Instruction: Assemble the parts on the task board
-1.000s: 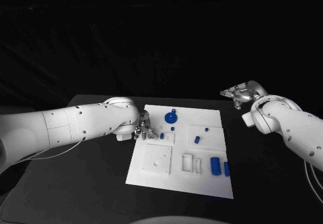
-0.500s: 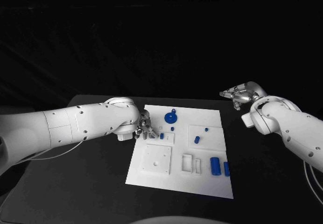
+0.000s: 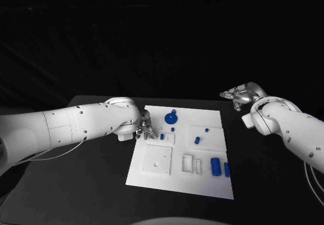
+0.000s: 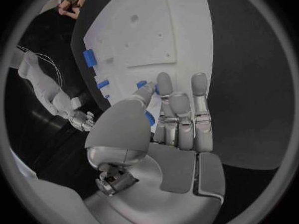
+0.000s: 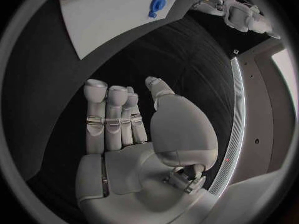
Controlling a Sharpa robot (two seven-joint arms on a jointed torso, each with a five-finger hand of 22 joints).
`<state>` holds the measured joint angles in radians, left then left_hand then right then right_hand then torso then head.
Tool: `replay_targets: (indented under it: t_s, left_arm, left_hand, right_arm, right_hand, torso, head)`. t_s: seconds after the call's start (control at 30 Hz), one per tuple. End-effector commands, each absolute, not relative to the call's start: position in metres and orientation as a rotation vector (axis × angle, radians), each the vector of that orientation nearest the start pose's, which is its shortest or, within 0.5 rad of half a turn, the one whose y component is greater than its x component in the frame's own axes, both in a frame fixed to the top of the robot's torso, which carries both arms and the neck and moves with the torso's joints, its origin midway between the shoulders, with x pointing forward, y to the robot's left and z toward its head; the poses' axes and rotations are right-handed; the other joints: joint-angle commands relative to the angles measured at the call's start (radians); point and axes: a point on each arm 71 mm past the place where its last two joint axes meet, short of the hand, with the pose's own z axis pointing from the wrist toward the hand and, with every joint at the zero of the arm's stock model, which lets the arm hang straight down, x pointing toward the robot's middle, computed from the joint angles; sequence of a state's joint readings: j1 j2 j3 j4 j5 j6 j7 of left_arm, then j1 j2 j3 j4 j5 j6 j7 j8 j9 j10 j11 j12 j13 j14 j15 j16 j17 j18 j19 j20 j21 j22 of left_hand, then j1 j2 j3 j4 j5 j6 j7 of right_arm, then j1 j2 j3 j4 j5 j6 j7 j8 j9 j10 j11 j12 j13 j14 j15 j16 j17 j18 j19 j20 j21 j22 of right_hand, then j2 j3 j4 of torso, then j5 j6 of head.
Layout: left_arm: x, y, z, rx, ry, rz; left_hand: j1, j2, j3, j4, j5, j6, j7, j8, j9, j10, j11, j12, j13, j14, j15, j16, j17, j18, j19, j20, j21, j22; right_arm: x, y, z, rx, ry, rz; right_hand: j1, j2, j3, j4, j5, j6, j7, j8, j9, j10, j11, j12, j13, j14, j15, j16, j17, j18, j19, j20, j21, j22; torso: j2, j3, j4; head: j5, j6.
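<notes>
Dim dark surround; task board (image 3: 181, 154) brightly lit, sharp; wrist views fisheye-bent at edges.

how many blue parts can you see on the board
7, more may be hidden: round part at the far end, small part below it, part at the left hand, two middle parts, two long parts near right.

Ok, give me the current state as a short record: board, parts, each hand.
task board: white plate in the middle of the black table
round blue part: near the board's far edge
two blue cylinders: side by side near the board's right edge
left hand: over the board's left edge, fingertips at a small blue part; grip cannot be told
right hand: off the board, beyond its far right corner, fingers apart, holding nothing
</notes>
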<state>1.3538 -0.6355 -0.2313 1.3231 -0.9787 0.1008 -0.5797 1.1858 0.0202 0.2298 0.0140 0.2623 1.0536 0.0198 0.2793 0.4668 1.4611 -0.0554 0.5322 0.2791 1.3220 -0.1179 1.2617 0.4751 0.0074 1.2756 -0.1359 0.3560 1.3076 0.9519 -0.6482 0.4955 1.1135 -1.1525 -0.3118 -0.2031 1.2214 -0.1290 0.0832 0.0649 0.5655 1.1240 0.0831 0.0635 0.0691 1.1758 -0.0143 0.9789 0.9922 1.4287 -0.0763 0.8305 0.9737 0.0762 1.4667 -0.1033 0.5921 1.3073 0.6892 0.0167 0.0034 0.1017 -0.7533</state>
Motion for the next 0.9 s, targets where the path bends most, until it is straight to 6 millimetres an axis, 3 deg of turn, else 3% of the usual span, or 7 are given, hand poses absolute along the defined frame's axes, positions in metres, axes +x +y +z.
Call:
replay_targets:
  t_s: [0.03,0.23,0.4,0.67,0.9]
  left_arm:
    - [0.513,0.183,-0.229,-0.178,2.356,-0.250]
    - [0.513,0.182,-0.228,-0.182,2.344,-0.255]
    - [0.512,0.181,-0.227,-0.188,2.330,-0.269]
    - [0.509,0.184,-0.225,-0.206,2.306,-0.298]
    - [0.510,0.189,-0.216,-0.258,2.265,-0.347]
  left_hand:
    - [0.021,0.010,0.006,-0.013,0.007,-0.008,0.000,0.004,0.003,-0.004,0.001,0.006,-0.001,-0.006,0.002,0.003,0.000,0.002,-0.006,0.002,0.004,0.019]
    - [0.032,0.034,0.031,-0.051,0.023,-0.018,0.005,0.012,0.013,0.000,0.003,0.006,-0.003,-0.005,0.003,0.006,0.001,0.004,-0.008,0.002,0.009,0.020]
    - [0.029,0.048,0.067,-0.090,0.087,-0.020,0.012,0.018,0.021,0.007,0.006,0.006,-0.005,-0.004,0.003,0.010,0.004,0.008,-0.010,0.002,0.019,0.021]
    - [0.011,0.061,0.108,-0.141,0.095,-0.001,0.012,0.017,0.024,0.028,0.007,0.001,-0.009,0.006,0.003,0.014,0.011,0.015,-0.015,0.003,0.042,0.021]
    - [-0.002,0.057,0.123,-0.171,0.121,0.028,0.008,0.001,0.030,0.044,0.003,-0.002,-0.012,0.019,0.005,0.017,0.023,0.026,-0.015,0.008,0.061,0.020]
  right_arm:
    - [0.564,-0.275,-0.188,0.710,1.559,0.676]
    - [0.564,-0.275,-0.189,0.710,1.560,0.678]
    - [0.564,-0.274,-0.188,0.708,1.560,0.679]
    - [0.561,-0.270,-0.187,0.697,1.563,0.695]
    - [0.559,-0.267,-0.187,0.689,1.567,0.707]
  right_hand:
    - [-0.009,0.003,-0.001,0.004,0.006,-0.005,0.000,-0.001,-0.001,-0.004,0.001,-0.002,-0.001,-0.003,-0.002,-0.005,-0.001,0.018,0.038,0.007,0.000,0.069]
    - [-0.009,0.003,-0.001,0.004,0.006,-0.005,0.000,-0.001,-0.001,-0.004,0.001,-0.002,-0.001,-0.003,-0.002,-0.005,-0.001,0.018,0.038,0.007,0.000,0.069]
    - [-0.009,0.003,-0.001,0.004,0.006,-0.005,0.000,-0.001,-0.001,-0.004,0.001,-0.002,-0.001,-0.003,-0.002,-0.005,-0.001,0.018,0.038,0.007,0.000,0.069]
    - [-0.008,0.003,0.000,0.002,0.006,-0.005,0.000,-0.001,-0.001,-0.005,0.001,-0.002,-0.001,-0.004,-0.001,-0.006,-0.002,0.018,0.037,0.007,0.000,0.069]
    - [-0.008,0.003,0.000,0.002,0.006,-0.005,0.000,-0.001,-0.001,-0.005,0.001,-0.002,-0.001,-0.004,-0.001,-0.006,-0.002,0.018,0.037,0.007,0.000,0.069]
  torso:
    - [0.000,-0.0001,0.0003]
    - [0.000,-0.0002,0.0005]
    - [0.000,-0.0002,0.0002]
    - [-0.001,0.0004,0.0002]
    - [-0.001,-0.0001,0.0009]
  head:
    - [0.000,-0.001]
    - [0.002,0.001]
    - [0.003,0.002]
    - [0.004,0.005]
    - [0.005,0.011]
